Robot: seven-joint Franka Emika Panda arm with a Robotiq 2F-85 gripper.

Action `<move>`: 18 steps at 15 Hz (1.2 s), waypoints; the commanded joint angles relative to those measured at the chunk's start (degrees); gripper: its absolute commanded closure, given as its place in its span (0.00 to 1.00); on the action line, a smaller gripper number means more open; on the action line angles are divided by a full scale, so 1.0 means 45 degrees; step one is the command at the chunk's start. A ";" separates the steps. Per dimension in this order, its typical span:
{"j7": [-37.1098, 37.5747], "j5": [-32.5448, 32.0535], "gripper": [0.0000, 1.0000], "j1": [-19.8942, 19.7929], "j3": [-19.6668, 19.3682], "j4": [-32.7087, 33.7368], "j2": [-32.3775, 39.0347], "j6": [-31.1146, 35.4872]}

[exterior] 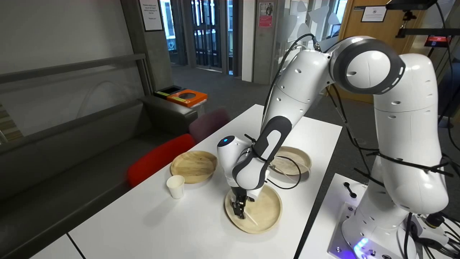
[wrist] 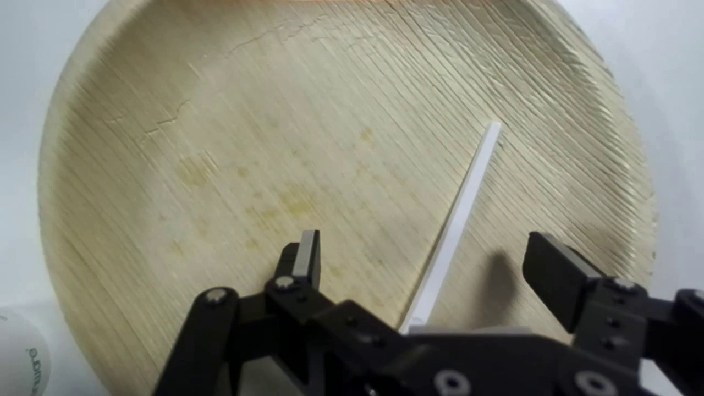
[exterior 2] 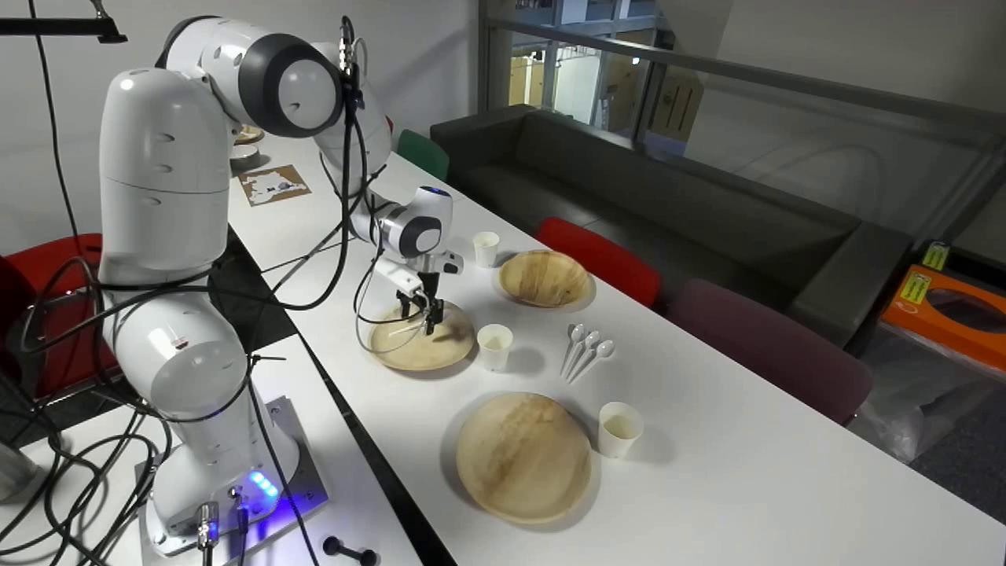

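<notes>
My gripper [wrist: 423, 247] is open above a round, pale wooden plate [wrist: 77, 165], its jaws spread wide. Between its fingers, lower down on the plate, lies a thin white stick-like handle [wrist: 459, 220]; its near end is hidden behind the gripper body, so I cannot tell what it belongs to. Neither finger appears to touch it. In both exterior views the gripper [exterior: 240, 210] [exterior 2: 423, 313] points down low over this plate [exterior: 269, 208] [exterior 2: 428, 358]. Part of a white cup [wrist: 22, 352] shows at the lower left in the wrist view.
White paper cups [exterior 2: 486, 248] [exterior 2: 494, 347] [exterior 2: 619, 429] stand about the white table. Two more wooden plates [exterior 2: 544, 278] [exterior 2: 524, 457] lie there, with several white spoons [exterior 2: 585, 354] in a row. Loose cables [exterior: 291, 180] hang beside the wrist. Chairs [exterior: 158, 158] line the far edge.
</notes>
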 commanded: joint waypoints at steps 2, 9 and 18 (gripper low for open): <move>0.0027 0.0059 0.00 -0.0028 -0.0295 -0.0415 -0.0471 0.0211; 0.0303 0.0014 0.00 0.0023 -0.0578 -0.0481 -0.0291 0.0375; 0.0471 -0.0035 0.00 0.0050 -0.0663 -0.0503 -0.0220 0.0395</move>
